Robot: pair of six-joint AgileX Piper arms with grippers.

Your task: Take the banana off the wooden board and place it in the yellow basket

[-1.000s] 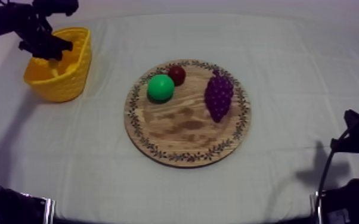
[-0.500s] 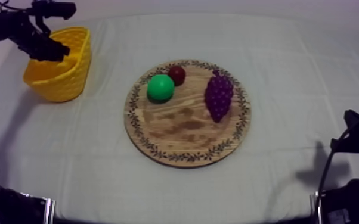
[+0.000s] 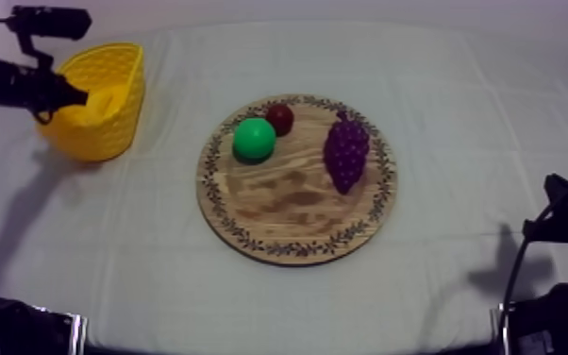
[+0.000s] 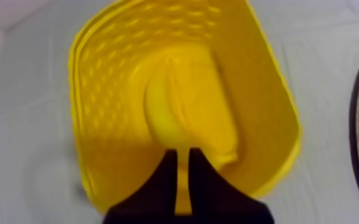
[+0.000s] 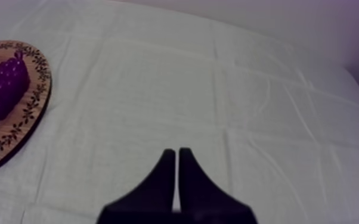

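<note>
Looking at the wooden board (image 3: 288, 203), is the banana lying on it?

No. The board is carrying a bunch of grapes (image 3: 346, 151), a round green fruit (image 3: 254, 139) and a small red fruit (image 3: 279, 118), nothing more. The banana (image 4: 188, 113) is lying inside the yellow basket (image 3: 118, 123), which is standing well apart from the board, out on my left arm's side of it.

So what is the left gripper doing?

The left gripper (image 4: 182, 152) is hovering over the basket's rim on the side away from the board. Its fingers (image 4: 164, 179) are sitting a little apart and gripping nothing, and the banana is resting free below them. I am judging the pick and the drop done, with only the arm's pulling clear and going to rest left.

And the right one?

The right gripper (image 5: 177, 152) is hanging clenched on nothing over bare cloth, well away from the board on the grapes' side.

How is the surface looking?

The grey-white cloth (image 3: 458, 113) is covering the table all round the board and showing faint creases. Beyond the board, past the table's back edge, a plain pale wall (image 5: 313, 30) is showing.
</note>
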